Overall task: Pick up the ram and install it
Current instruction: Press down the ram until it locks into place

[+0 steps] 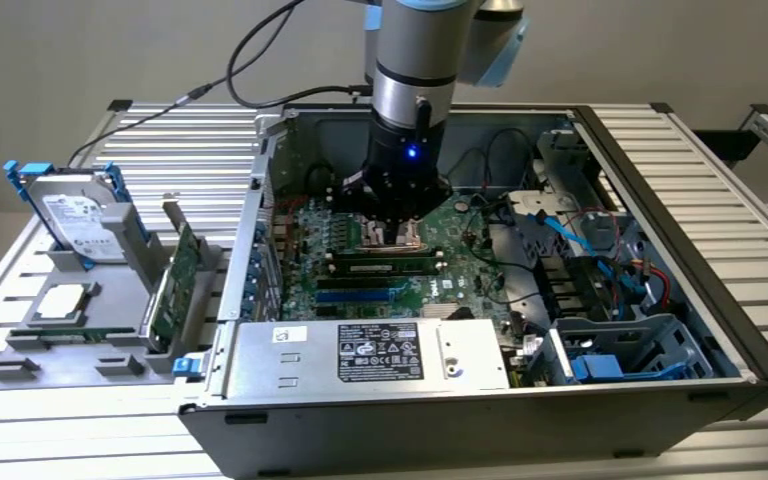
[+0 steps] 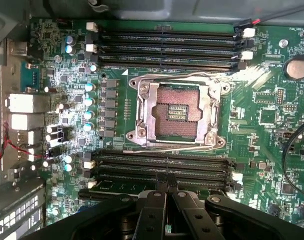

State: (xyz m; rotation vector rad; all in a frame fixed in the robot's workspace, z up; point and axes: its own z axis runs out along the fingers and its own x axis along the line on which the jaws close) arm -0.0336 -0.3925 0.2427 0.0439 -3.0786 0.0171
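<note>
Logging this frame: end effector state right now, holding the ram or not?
End effector: not holding the ram; it hangs inside the PC case, over the motherboard, beside a seated ram.

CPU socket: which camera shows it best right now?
The wrist view. It looks straight down on the CPU socket, so the whole metal frame and the contact field show, with memory slots on either side. In the exterior view the gripper covers most of the socket; a sliver of frame shows.
</note>
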